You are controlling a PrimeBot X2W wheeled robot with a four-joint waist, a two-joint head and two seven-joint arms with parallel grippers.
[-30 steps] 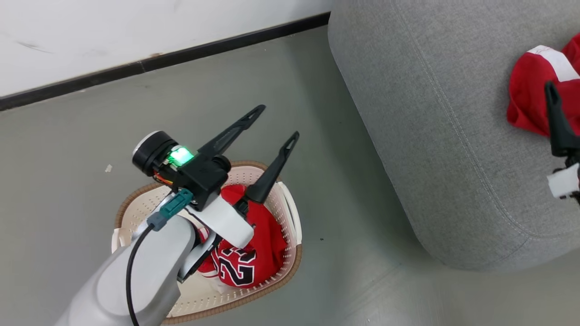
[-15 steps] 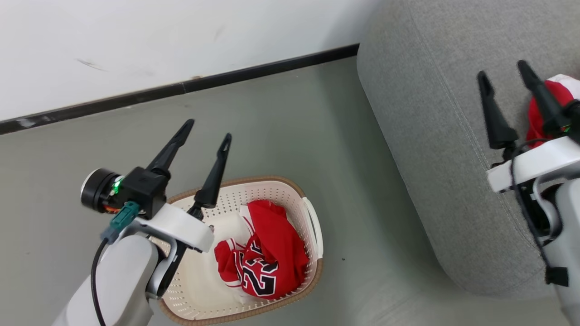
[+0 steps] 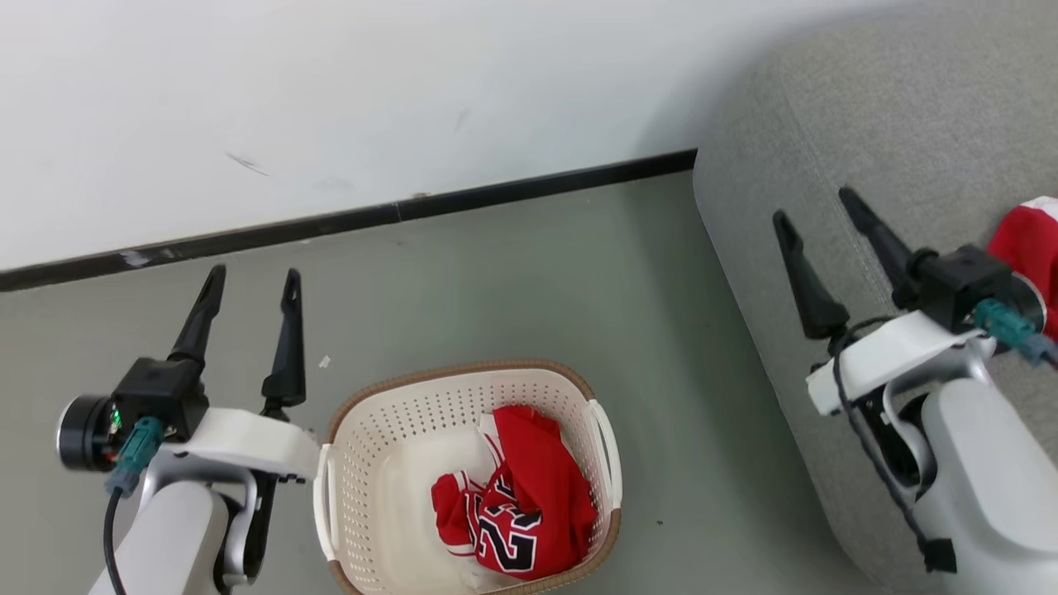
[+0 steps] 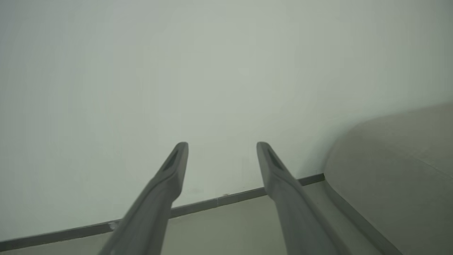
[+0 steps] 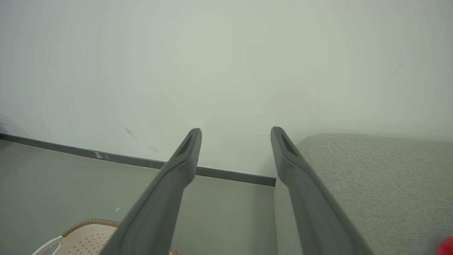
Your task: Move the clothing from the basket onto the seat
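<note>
A red jersey with white trim and black-and-white numbers lies crumpled in the cream basket on the floor, bottom centre of the head view. Another red garment rests on the grey seat at the right edge; a sliver of this garment shows in the right wrist view. My left gripper is open and empty, raised left of the basket, its fingers towards the wall. My right gripper is open and empty over the seat's left edge. The basket's rim shows in the right wrist view.
A white wall with a dark baseboard runs behind the grey-green floor. The seat's rounded side stands close to the right of the basket. A small white scrap lies on the floor near the left gripper.
The head view has tilted up, so the whole scene has slid down the picture. My left gripper has come off the basket to its left side; my right gripper has drawn back from the red garment.
</note>
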